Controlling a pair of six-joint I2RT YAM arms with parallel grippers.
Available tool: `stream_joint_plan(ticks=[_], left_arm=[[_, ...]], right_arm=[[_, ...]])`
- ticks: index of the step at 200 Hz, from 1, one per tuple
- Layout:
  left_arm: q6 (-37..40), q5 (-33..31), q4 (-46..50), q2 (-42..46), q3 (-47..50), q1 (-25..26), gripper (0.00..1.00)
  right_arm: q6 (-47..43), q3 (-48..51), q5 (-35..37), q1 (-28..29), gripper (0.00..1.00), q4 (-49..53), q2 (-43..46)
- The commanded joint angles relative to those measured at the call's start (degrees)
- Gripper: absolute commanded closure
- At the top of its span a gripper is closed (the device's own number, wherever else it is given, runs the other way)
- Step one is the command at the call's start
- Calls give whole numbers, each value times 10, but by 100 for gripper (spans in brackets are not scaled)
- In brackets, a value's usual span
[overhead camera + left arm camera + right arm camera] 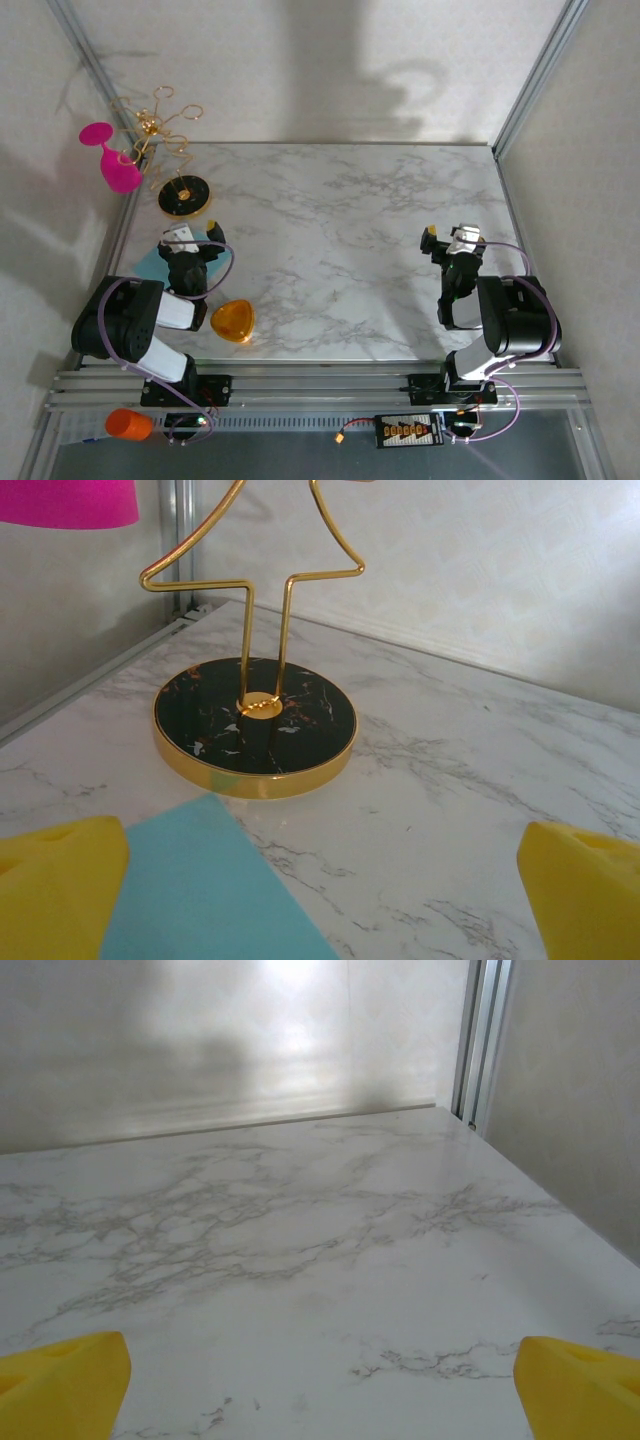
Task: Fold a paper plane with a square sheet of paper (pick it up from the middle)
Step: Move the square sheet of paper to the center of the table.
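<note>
Left wrist view: the left gripper [320, 910] is spread fully wide, one yellow fingertip [60, 885] at each lower corner of the picture, with nothing between them. Whether the left-hand tip touches the paper below it cannot be told.

The square sheet of paper [200, 890] lies flat on the marble table [450, 780] at its near left part. It is light teal with a smooth face and straight edges. One corner points far, just beside the near rim of the black, gold-edged stand base [255, 725]. Most of the sheet runs under the left-hand fingertip and out of the picture.

Top external view: the sheet shows on both sides of the left gripper, which hangs over it. An orange rounded-triangle piece [233, 320] lies near and to the right of the sheet, apart from it. A pink glass [115, 160] hangs on the gold wire stand at the far left.

Right wrist view: the right gripper [320, 1390] is likewise fully spread above bare marble and holds nothing.
</note>
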State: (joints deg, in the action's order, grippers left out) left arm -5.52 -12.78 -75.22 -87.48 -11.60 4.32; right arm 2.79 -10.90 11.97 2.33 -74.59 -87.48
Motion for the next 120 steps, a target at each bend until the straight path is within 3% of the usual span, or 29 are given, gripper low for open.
stream_joint_plan(ticks=[1,42,83,120], left_arm=[[1,-33,49,43,-13,3,1],[-21,-67,163,139,-32,4,1],[-166,-86,397,231,-111,4,1],[-288,1,624,231,-208,4,1]], right_arm=[[5,-14,14,-3,1,55,61],[46,-98,32,1,1,260,151],[158,-246,22,24,1,552,154],[226,-307,-85,54,1,656,128]])
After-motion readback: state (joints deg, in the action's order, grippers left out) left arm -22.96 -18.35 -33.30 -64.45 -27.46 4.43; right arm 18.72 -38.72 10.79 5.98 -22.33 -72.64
